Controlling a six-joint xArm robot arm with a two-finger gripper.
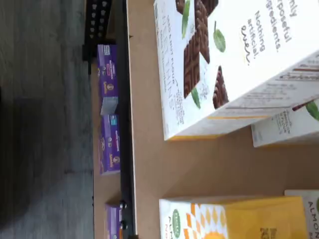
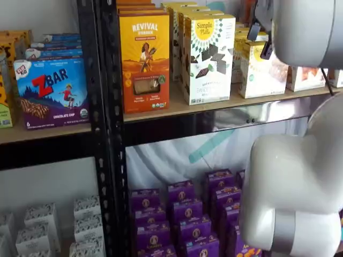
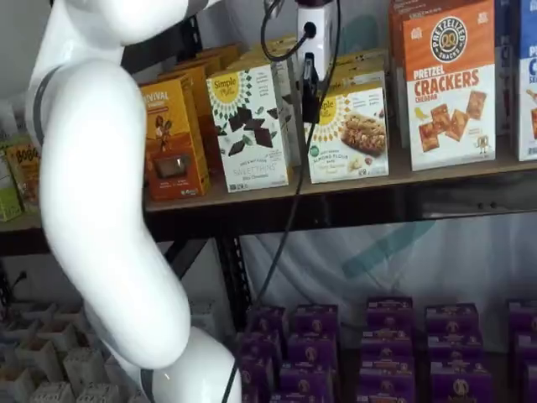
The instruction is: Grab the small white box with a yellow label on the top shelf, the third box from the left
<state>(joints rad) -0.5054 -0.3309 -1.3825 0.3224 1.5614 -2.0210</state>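
Observation:
The small white box [image 3: 348,134], with a yellow sunburst logo and a cookie picture, stands on the top shelf [image 3: 252,195] to the right of the taller white box with chocolate pieces [image 3: 249,126]. In a shelf view my gripper [image 3: 310,91] hangs from above, its black fingers in front of the small box's upper left corner. They show as one dark shape with no clear gap. In a shelf view the small box [image 2: 262,72] is partly hidden by my white arm [image 2: 305,32]. The wrist view shows its yellow side [image 1: 249,219] and the taller box [image 1: 224,59].
An orange-yellow Revival box [image 3: 172,138] stands left of the taller box and an orange pretzel crackers box [image 3: 449,84] to the right. Purple boxes [image 3: 386,336] fill the lower shelf. A black perforated upright [image 2: 104,107] bounds the shelf's left side. A cable [image 3: 289,210] hangs from the gripper.

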